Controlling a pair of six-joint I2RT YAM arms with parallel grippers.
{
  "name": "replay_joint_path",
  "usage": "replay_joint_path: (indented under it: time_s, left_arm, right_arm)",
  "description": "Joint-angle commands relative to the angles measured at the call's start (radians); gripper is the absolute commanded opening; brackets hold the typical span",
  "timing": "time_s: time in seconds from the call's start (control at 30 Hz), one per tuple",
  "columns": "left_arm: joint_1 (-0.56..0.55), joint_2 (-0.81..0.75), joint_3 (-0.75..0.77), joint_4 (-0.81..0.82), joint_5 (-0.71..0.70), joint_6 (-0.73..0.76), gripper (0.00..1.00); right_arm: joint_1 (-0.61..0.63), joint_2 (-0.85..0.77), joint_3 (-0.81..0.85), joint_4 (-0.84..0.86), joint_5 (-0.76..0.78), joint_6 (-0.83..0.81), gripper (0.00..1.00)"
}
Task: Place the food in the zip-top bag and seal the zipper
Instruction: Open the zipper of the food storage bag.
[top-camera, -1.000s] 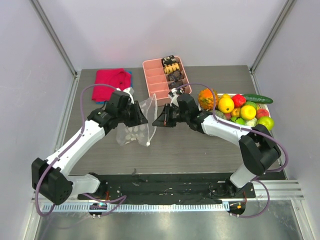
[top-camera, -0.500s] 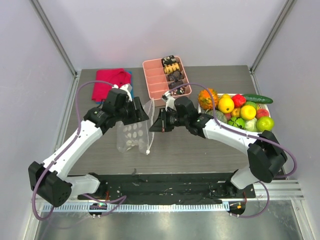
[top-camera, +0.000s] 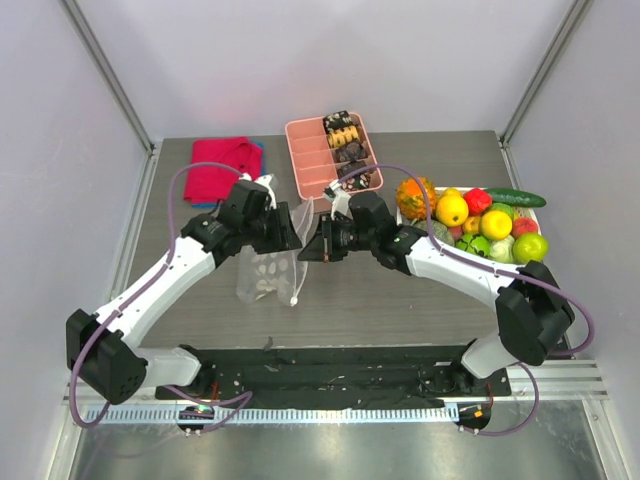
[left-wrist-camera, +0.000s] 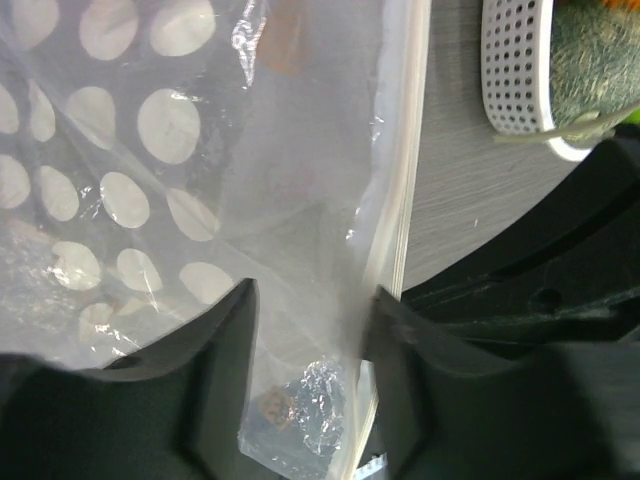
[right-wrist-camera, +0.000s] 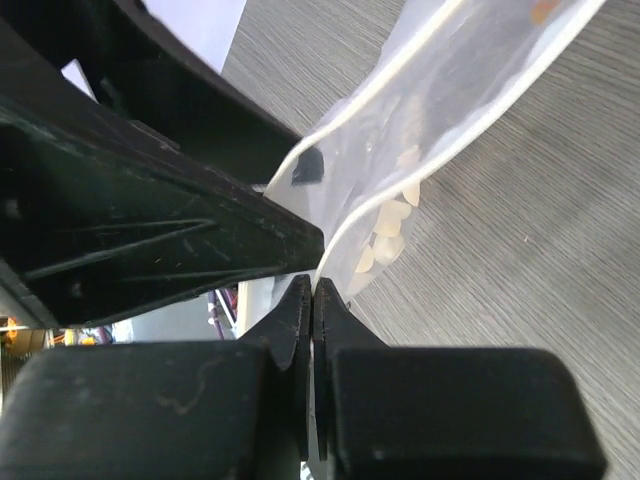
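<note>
**Controlling relation.** The zip-top bag (top-camera: 266, 272) hangs off the table (top-camera: 400, 300) at its middle, between the two pincers. Its long axis runs far to near in the top view. The zipper (left-wrist-camera: 398, 220) runs along the bag's right edge, on the side facing the right pincer (right-wrist-camera: 312, 288). A small white slider knob (top-camera: 296, 300) sits at the near end of that edge. The food (top-camera: 477, 201) is not in the bag. It lies in a white perforated basket (left-wrist-camera: 515, 60) at the right of the table, well apart from the bag, beyond the right pincer and nearer the right arm.

**Pincer state.**
- Right pincer: jaws closed flat on the bag's edge. The film rises from between the tips toward the far right of the wrist view.
- Left pincer (left-wrist-camera: 305, 305): fingers stand apart, with the dotted film and the zipper strip lying in the gap. No pinch is visible.

**Arm pose.** Both arms reach forward from their bases and bend inward, so the pincers face each other across the bag, the left one slightly farther back.

**Assessment.** The bag's support appears to depend on the right pincer alone. Fetching food with the right arm would first require the left pincer to take hold of the bag.
</note>
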Motion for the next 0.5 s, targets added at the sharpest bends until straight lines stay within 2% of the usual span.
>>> replay_joint_path:
  time_s: [0.0, 0.03, 0.07, 0.1, 0.27, 0.47]
  left_arm:
    - [-0.02, -0.019, 0.002, 0.012, -0.025, 0.045, 0.38]
    - [-0.02, -0.021, 0.008, 0.003, -0.04, 0.068, 0.27]
    - [-0.015, -0.024, 0.016, -0.029, -0.048, 0.085, 0.09]
    - [-0.006, -0.027, 0.036, -0.048, -0.046, 0.102, 0.01]
    - [0.153, -0.044, 0.053, -0.189, 0.128, 0.137, 0.0]
    - [0.269, -0.085, 0.031, -0.27, 0.177, 0.18, 0.0]
  right_arm:
    - [0.004, -0.01, 0.047, 0.047, -0.012, 0.016, 0.01]
    - [0.004, -0.016, 0.045, 0.041, -0.007, 0.01, 0.01]
    - [-0.007, -0.022, 0.044, 0.014, -0.004, -0.001, 0.01]
    - [-0.016, -0.028, 0.039, 0.0, -0.001, -0.009, 0.01]
    - [-0.143, -0.068, -0.055, -0.092, 0.007, -0.022, 0.01]
    - [-0.211, -0.064, -0.084, -0.178, 0.016, -0.128, 0.01]
